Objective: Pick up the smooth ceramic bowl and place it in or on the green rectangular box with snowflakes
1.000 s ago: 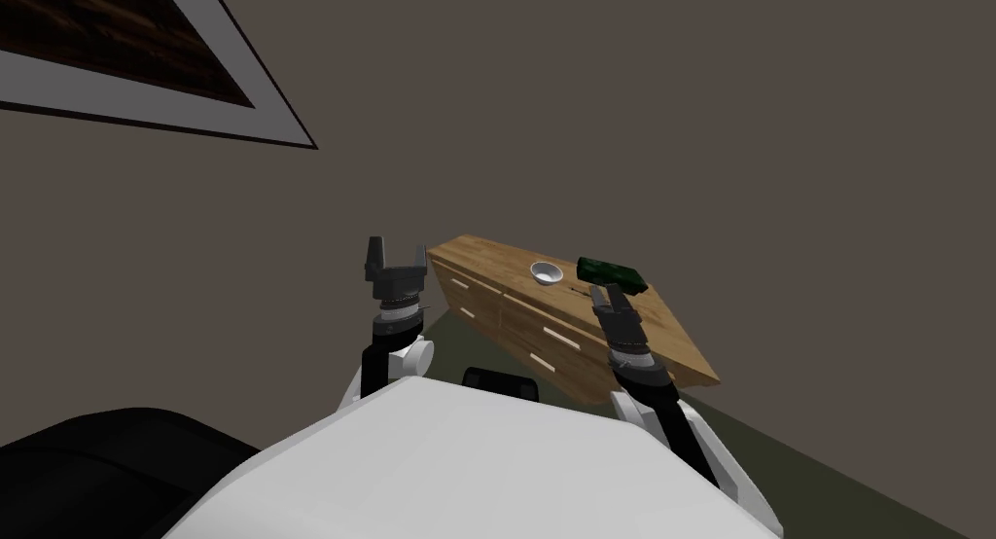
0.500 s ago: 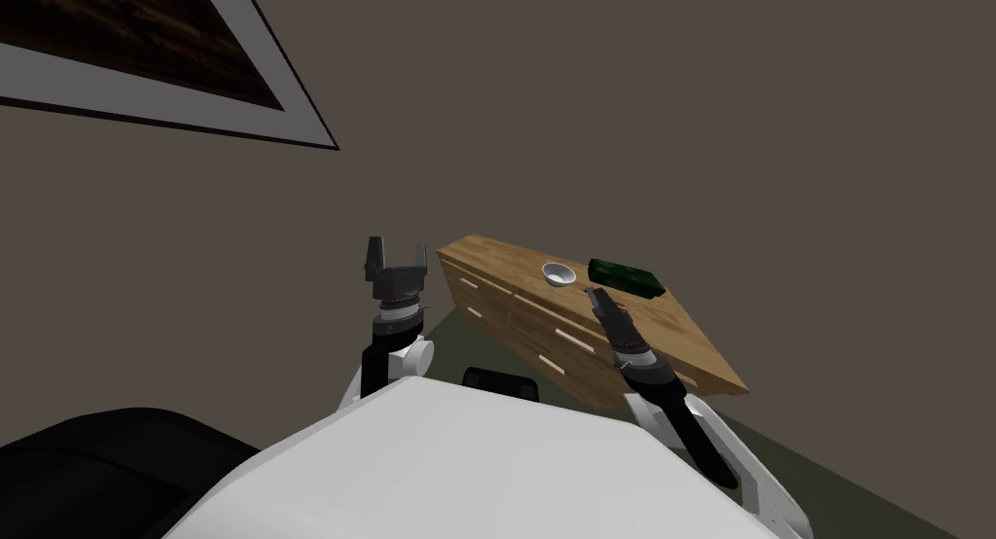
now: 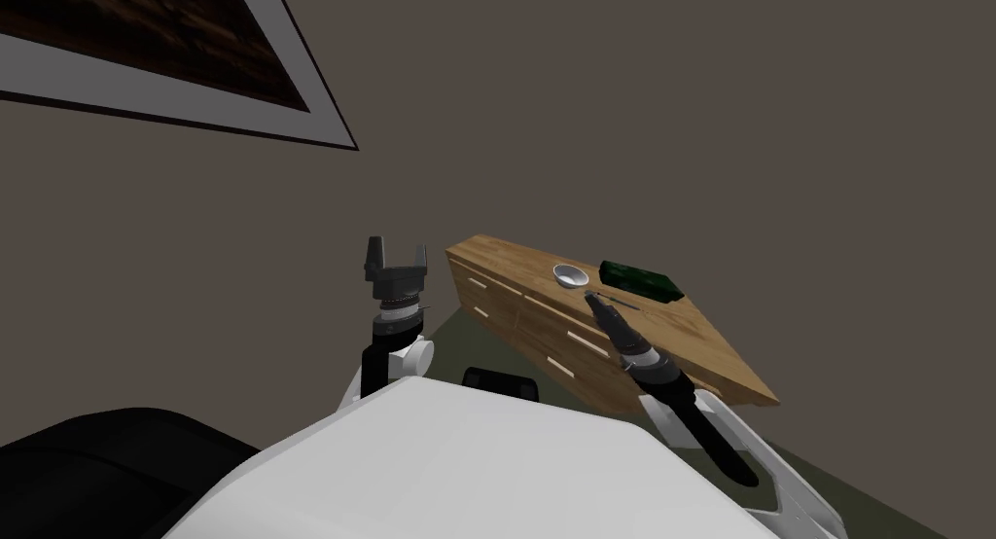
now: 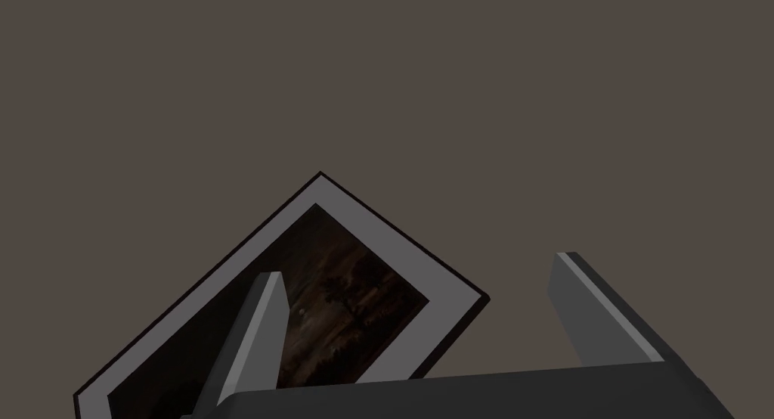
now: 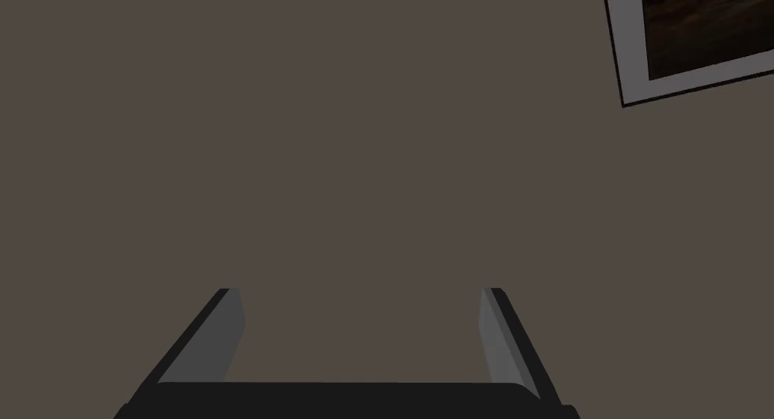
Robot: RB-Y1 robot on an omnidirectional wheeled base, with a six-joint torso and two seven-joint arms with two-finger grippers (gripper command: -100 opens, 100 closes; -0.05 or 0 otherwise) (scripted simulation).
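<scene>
Both spread: left claw (image 3: pixel 395 249), right claw (image 3: pixel 590 297) seemingly near bowl (image 3: pixel 570 275).

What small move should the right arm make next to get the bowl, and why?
Probably pitch the right end effector down toward the bowl. It is open and appears just short of the bowl on the dresser, yet its wrist view faces the wall, so it is likely not aimed at the rim.

— What differs from a second ago?
— The robot's head camera has swung: the picture frame (image 3: pixel 292 123) and wooden dresser (image 3: pixel 700 331) sit further right.
— And the arms?
— The right gripper (image 3: pixel 590 298) has turned to point further left, closer to the white bowl (image 3: pixel 570 275), its wrist rolled.
</scene>
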